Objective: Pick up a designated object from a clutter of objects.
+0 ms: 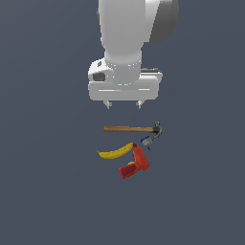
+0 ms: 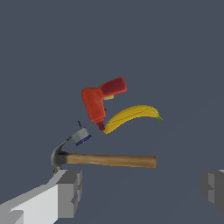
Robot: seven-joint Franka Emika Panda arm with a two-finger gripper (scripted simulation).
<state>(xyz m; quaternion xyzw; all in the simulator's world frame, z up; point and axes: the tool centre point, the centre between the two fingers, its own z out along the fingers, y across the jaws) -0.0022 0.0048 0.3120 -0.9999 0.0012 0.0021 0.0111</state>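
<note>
Two end effector (image 1: 123, 104) fingers apart, empty.

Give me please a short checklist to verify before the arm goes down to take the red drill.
1. End effector open and empty: ok, fingers wide apart in both views, nothing between them.
2. Red drill in sight: ok, visible in both views, lying on the surface.
3. End effector over the drill: not ok, in the exterior view it hangs nearer the hammer.
4. Room around the drill: not ok, the banana tip meets the drill's nose, and the small grey-blue item is close.
5. Which way the fingers would close across the drill body: cannot tell.
</note>
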